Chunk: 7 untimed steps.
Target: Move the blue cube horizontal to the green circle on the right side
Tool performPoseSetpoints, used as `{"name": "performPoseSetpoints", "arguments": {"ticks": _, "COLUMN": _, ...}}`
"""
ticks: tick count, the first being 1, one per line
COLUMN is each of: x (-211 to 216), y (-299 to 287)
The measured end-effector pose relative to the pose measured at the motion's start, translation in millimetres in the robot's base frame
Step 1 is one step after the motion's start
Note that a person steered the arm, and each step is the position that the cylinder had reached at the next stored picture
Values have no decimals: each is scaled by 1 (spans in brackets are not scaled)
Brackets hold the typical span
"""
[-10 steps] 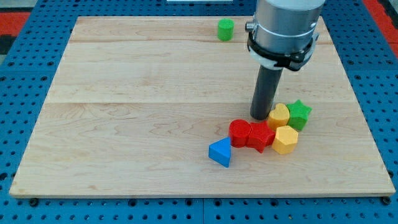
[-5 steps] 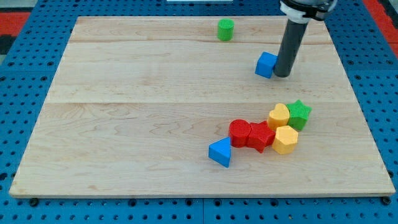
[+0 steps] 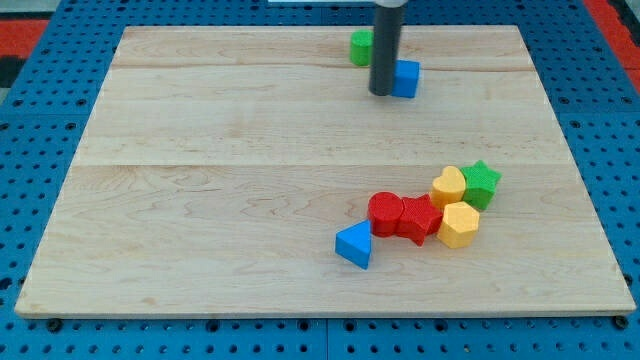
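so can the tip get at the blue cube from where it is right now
Probably yes. My tip already sits right against the blue cube, on its side toward the view's left, with nothing between them. The green circle stands just beyond, toward the view's top left, partly hidden by the rod.

My tip point(image 3: 381, 93) touching blue cube's point(image 3: 405, 78) left; green cylinder point(image 3: 361, 46) near.

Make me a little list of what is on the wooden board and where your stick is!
tip: touching the blue cube's left side
blue cube: near the view's top, right of the green circle
green circle: at the view's top, partly behind the rod
cluster, lower right: blue triangle, two red blocks, two yellow blocks, green star
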<state>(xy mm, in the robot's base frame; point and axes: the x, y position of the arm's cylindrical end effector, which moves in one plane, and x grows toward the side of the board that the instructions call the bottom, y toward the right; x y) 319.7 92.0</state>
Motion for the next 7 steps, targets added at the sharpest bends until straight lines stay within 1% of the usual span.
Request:
{"name": "performPoseSetpoints", "arguments": {"ticks": 2, "x": 7, "y": 25}}
{"name": "performPoseSetpoints", "arguments": {"ticks": 3, "x": -1, "y": 47}}
{"name": "performPoseSetpoints", "arguments": {"ticks": 4, "x": -23, "y": 52}}
{"name": "performPoseSetpoints", "arguments": {"ticks": 5, "x": -45, "y": 69}}
{"name": "performPoseSetpoints", "arguments": {"ticks": 6, "x": -25, "y": 77}}
{"name": "performPoseSetpoints", "arguments": {"ticks": 7, "x": 27, "y": 89}}
